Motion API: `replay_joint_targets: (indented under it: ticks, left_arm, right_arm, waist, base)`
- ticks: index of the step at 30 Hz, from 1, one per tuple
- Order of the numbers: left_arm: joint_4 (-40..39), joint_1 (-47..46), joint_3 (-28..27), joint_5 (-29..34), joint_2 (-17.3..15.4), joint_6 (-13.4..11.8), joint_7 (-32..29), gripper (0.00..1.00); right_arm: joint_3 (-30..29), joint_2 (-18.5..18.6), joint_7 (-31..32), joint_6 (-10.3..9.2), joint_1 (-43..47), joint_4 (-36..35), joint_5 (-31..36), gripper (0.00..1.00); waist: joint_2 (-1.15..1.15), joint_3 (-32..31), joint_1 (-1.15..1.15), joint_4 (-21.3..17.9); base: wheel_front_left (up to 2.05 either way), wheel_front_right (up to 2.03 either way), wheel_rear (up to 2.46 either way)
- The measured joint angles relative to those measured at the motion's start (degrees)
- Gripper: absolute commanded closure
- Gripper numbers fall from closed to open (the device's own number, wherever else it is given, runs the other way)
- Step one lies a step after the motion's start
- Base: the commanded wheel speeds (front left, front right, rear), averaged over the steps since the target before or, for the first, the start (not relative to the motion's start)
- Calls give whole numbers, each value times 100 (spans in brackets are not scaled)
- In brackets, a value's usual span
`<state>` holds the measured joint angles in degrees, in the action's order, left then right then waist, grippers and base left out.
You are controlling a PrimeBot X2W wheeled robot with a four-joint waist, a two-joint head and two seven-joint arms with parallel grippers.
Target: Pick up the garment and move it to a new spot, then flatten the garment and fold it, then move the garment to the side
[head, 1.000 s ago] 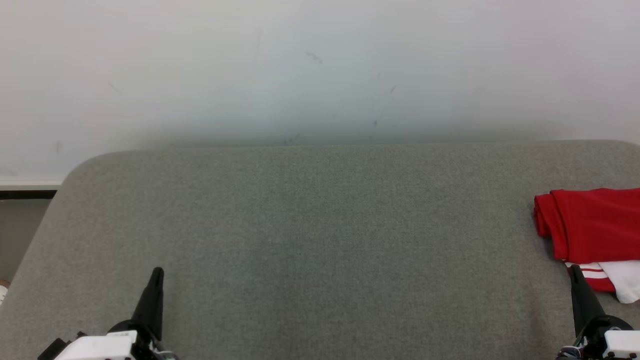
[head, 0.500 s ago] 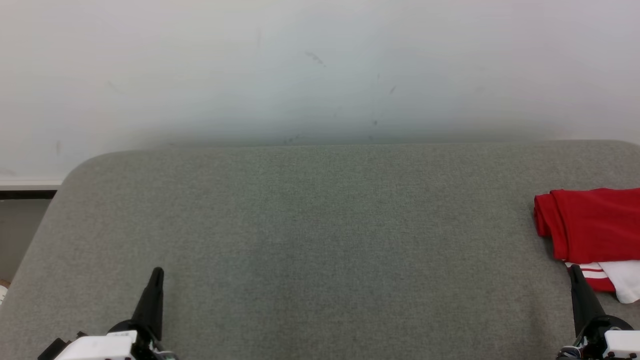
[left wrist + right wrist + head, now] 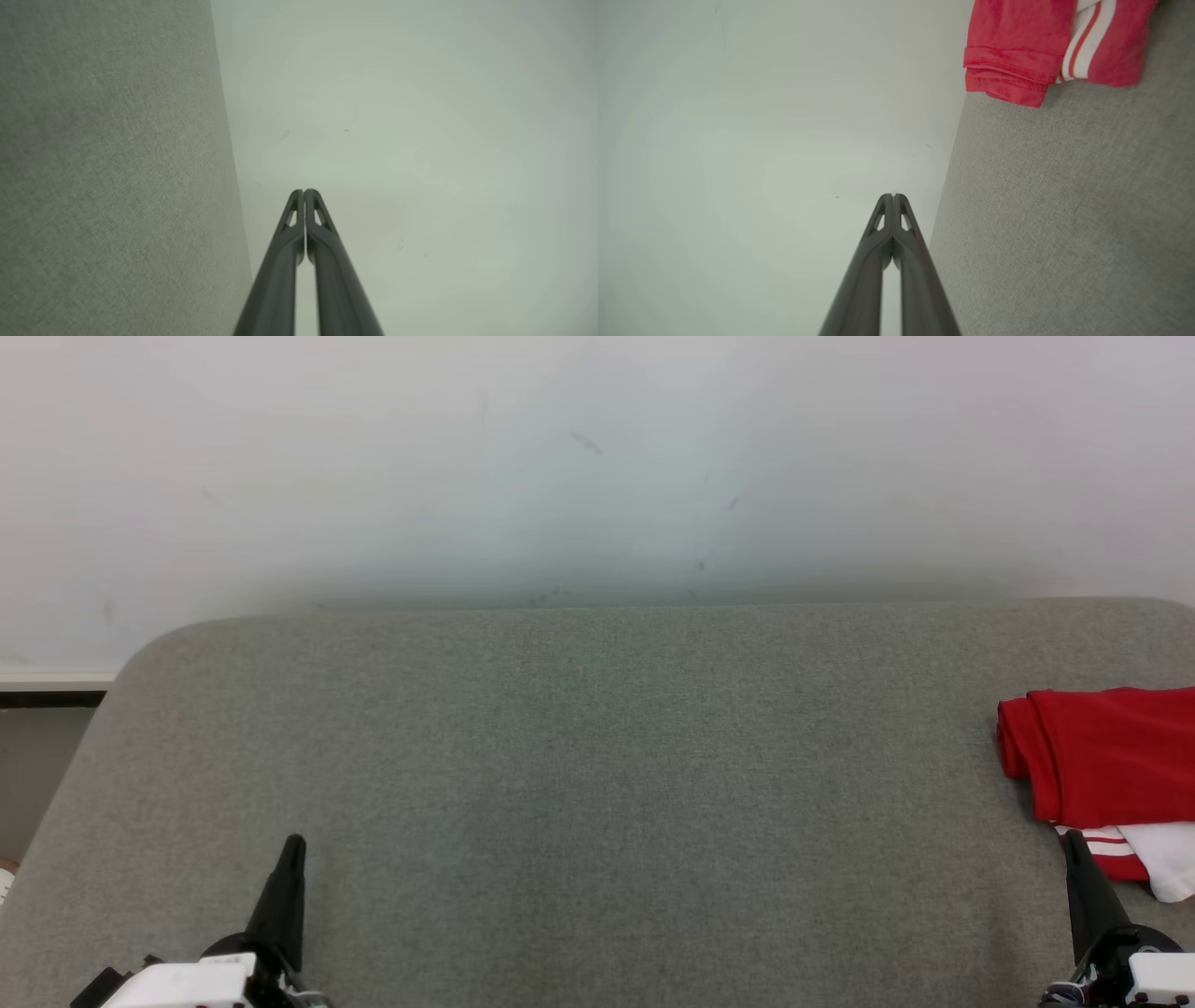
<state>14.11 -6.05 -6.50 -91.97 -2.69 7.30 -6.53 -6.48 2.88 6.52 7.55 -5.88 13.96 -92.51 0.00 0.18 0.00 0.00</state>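
Lying folded, garment [image 3: 1111, 756] sits just beyond right gripper [image 3: 1075, 845].

Red/white garment [image 3: 1106, 761] folded, flat at surface's right edge.

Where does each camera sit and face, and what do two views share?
Head view: on the head, facing down at the grey table and wall; left claw and right claw at bottom corners.
Left wrist view: on that wrist, along the shut left claw toward the wall.
Right wrist view: on that wrist, along the shut right claw, table beside it.
Shared: head and right wrist views both show the red garment.
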Motion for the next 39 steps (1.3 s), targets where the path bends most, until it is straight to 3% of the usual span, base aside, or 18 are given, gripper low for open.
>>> replay_joint_targets:
  ticks: [39]
  left_arm:
    - [0,0,0,0,0,0,-1,100]
  right_arm:
    - [-2,-2,3,-1,-1,0,0,100]
  waist:
    - [0,0,1,0]
  base:
    - [0,0,0]
